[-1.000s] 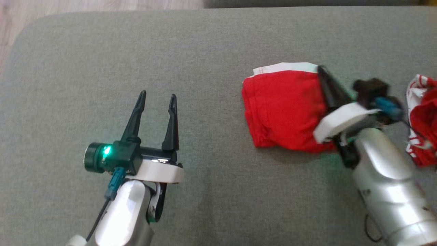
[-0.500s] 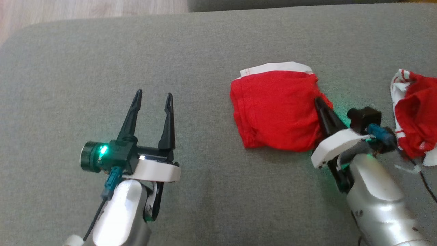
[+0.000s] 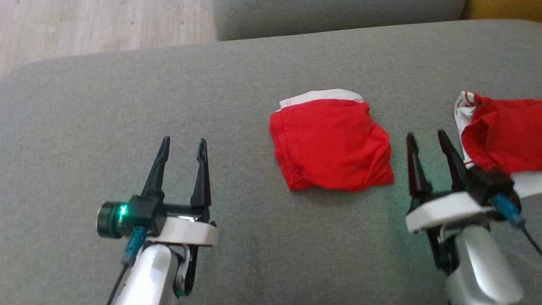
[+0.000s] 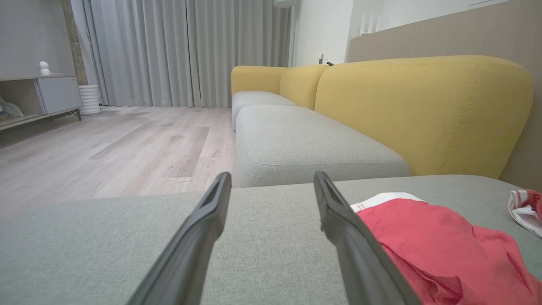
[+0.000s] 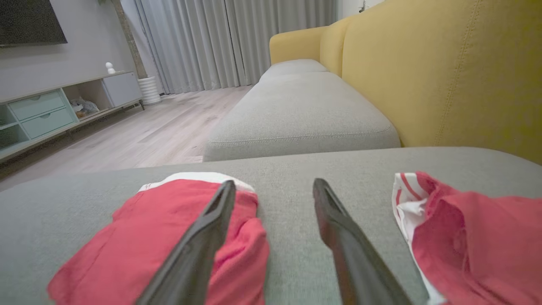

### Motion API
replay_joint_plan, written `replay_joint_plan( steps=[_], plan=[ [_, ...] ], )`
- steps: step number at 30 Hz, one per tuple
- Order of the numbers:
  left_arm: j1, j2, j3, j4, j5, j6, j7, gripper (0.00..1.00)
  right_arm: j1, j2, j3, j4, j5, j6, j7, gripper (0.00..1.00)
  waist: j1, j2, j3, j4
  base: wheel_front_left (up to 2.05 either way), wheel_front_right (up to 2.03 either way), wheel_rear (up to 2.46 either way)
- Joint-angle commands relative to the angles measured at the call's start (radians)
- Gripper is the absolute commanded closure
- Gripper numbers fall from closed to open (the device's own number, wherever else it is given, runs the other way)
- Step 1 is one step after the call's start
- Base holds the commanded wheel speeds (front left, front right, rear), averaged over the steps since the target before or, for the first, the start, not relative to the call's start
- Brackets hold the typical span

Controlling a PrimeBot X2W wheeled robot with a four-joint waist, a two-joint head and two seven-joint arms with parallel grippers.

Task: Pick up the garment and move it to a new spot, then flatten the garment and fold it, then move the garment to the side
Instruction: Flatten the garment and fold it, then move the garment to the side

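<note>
Your red garment (image 3: pixel 332 144) lies folded and rumpled on the sofa (image 3: pixel 127 106), with a white band (image 3: pixel 322 95) along its far edge. Your left tool (image 3: pixel 183 141) and right tool (image 3: pixel 425 135) stand spread.

So the folded garment (image 3: pixel 332 144) was lying on the seat cushion (image 3: pixel 254 76), about midway across. The right gripper (image 3: pixel 425 134) sat between it and a crumpled garment (image 3: pixel 504 135) further right. The left gripper (image 3: pixel 184 139) was well off to the left, and the floor (image 3: pixel 106 25) lay beyond the cushion's far edge.
</note>
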Motion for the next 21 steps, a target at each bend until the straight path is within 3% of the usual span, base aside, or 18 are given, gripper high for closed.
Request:
replay_joint_plan(
  steps=[1,9,21],
  plan=[
    [-0.003,0.007,0.04,-0.037,-0.012,0.001,-0.005,0.0,0.019,0.015,0.011,-0.066,-0.013,-0.001,-0.006,0.0,0.0001,-0.0001,-0.007,-0.008,0.0,0.0,0.0],
    [0.046,0.007,0.041,-0.045,-0.024,0.009,-0.005,0.0,0.131,0.027,0.001,-0.137,-0.028,-0.001,-0.006,0.0,0.0001,-0.0001,-0.02,-0.018,0.0,0.0,0.0],
    [0.011,0.007,0.02,-0.057,-0.025,0.01,-0.005,0.0,0.078,0.03,0.0,-0.126,-0.036,-0.001,0.0,0.0,0.0001,-0.0001,0.029,0.01,0.0,0.0,0.0]
  ],
)
